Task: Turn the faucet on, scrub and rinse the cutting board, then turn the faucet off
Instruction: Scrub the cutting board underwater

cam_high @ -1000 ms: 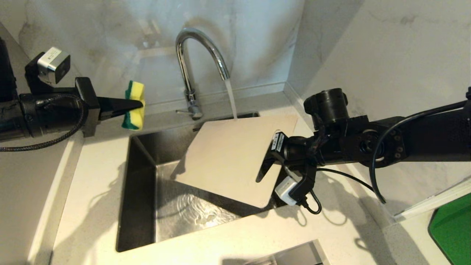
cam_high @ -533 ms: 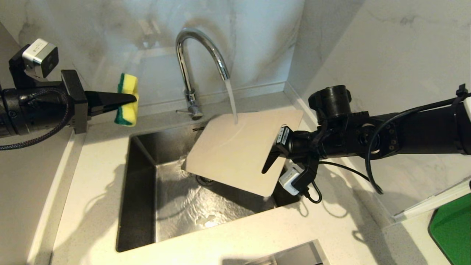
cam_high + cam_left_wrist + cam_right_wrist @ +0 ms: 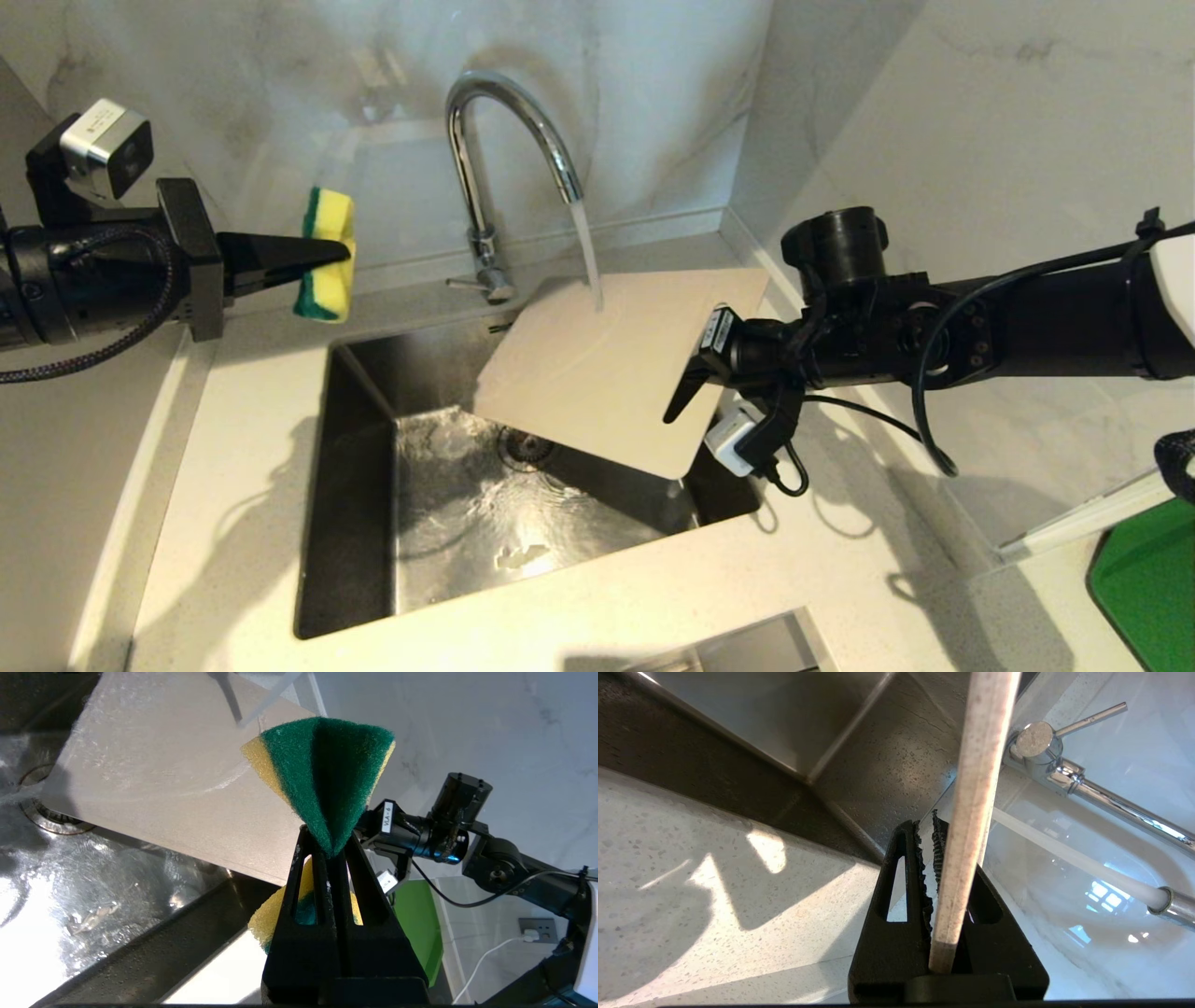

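The right gripper (image 3: pixel 680 408) is clamped on the right edge of the cutting board (image 3: pixel 607 369), tilted over the sink (image 3: pixel 355 523) with the faucet (image 3: pixel 504 140) stream hitting its far end. Keep that slope so water sheets off, and sweep it slowly; the left gripper (image 3: pixel 327 252), pinching the sponge (image 3: pixel 327 254) far left over the bench (image 3: pixel 233 448), should stay clear

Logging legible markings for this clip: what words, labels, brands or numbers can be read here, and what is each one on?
"VLA-6", or close to it: white sticker on the right arm's wrist, read from the left wrist view; the small print leaves the last characters uncertain.
The same sticker in the head view: too small to read.
Nothing readable on the faucet, cutting board, sponge or green slab.
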Motion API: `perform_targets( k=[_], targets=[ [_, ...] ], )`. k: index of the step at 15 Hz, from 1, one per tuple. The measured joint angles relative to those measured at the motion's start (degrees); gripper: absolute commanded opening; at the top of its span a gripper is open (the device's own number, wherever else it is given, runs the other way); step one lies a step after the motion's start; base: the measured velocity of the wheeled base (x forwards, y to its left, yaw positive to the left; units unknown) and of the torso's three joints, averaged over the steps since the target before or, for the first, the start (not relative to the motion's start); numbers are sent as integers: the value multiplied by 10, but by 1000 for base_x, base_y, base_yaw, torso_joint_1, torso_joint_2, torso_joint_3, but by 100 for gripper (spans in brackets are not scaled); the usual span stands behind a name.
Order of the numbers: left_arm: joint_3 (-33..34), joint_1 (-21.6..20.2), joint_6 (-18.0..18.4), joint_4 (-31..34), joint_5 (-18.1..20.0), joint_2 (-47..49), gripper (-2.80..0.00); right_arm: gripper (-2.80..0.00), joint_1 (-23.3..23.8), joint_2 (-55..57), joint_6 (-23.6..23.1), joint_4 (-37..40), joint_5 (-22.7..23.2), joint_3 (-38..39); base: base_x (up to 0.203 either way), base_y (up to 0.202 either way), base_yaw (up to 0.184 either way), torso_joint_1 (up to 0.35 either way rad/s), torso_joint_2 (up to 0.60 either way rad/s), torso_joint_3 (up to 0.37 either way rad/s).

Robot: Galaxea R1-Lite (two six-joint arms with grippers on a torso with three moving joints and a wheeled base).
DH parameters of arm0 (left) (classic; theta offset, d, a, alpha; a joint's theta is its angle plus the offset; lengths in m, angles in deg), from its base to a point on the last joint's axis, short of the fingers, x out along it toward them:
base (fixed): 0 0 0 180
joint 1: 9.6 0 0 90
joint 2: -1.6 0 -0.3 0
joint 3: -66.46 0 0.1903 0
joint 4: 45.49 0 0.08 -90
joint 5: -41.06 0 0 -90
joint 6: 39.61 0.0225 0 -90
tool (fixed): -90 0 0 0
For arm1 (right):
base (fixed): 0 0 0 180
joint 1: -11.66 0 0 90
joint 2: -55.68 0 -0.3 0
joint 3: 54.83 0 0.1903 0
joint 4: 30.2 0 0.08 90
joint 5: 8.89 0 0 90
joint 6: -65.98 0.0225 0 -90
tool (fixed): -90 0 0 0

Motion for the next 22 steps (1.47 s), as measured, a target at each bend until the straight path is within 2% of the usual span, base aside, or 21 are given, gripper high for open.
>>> perform_targets(
  k=[4,18,22],
  targets=[
    [1,0,-1,0,1,0,-280,-280,-1,-1,-7,1,1,9,0,0,0,0,0,0],
    [9,15,-1,0,3,7,-280,-280,-10,-80,-11,-3,2,130,0,0,0,0,0,0],
    [10,19,0,0,2,12,-280,-280,-18,-84,-7,3,-3,130,0,0,0,0,0,0]
  ],
)
